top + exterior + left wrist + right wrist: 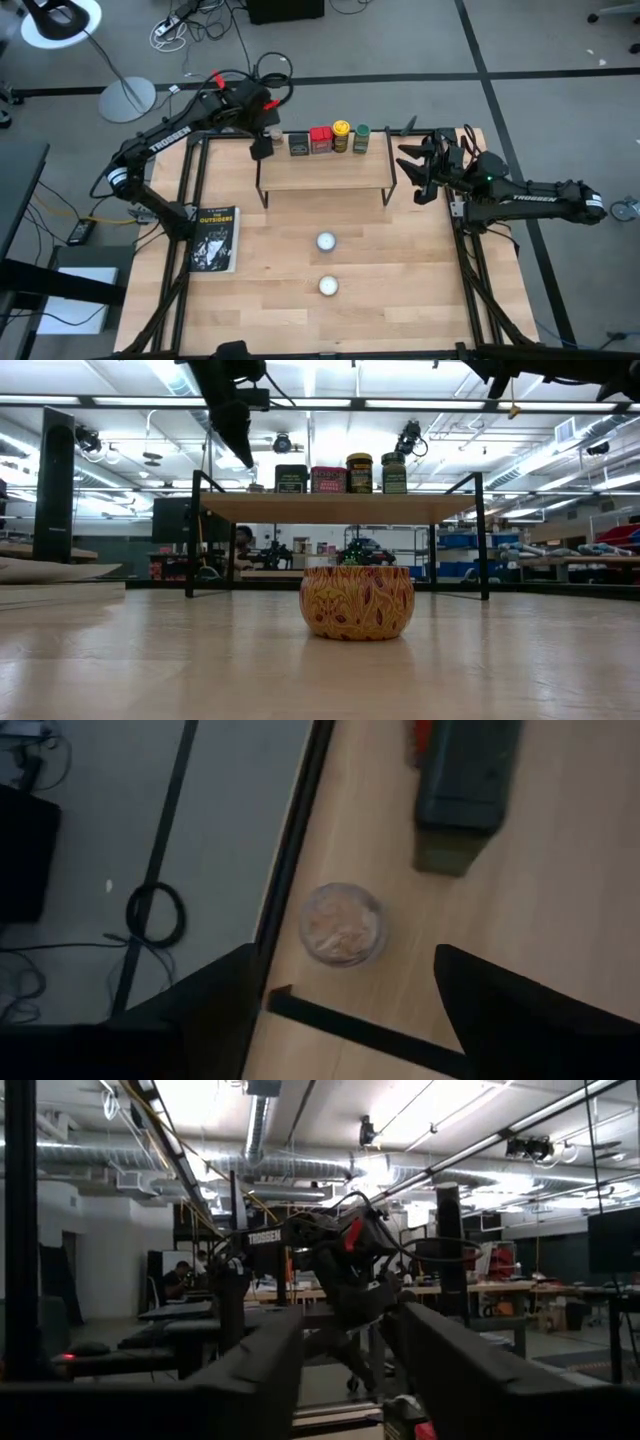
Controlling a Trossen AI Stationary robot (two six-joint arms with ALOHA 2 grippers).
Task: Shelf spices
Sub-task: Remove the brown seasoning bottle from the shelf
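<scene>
**Five spices on the shelf, both grippers off them**

The shelf stands at the far middle of the table, a light plank on thin black legs. Along its back edge sit the spices. The tan jar is at the left end, seen from above in the left wrist view as a clear round jar with tan contents. Next to it in a tight row come the dark tin, the red box, the yellow-lidded jar and the green-lidded jar. From the low view the labels on these four face the camera, but their print is too small to read.

The left gripper hangs above the shelf's left end, over the tan jar. Its fingers stand wide apart on either side of the jar and hold nothing. The arm carries the white word "TROSSEN".

The right gripper sits off the shelf's right end, near the table's far right corner. Its fingers are parted and empty. Its arm also reads "TROSSEN".

A book lies by the table's left edge; its cover reads "THE OUTSIDERS". Two white-lidded round tins sit apart on the table in front of the shelf; the nearer one shows a yellow and red leaf pattern on its side.
</scene>
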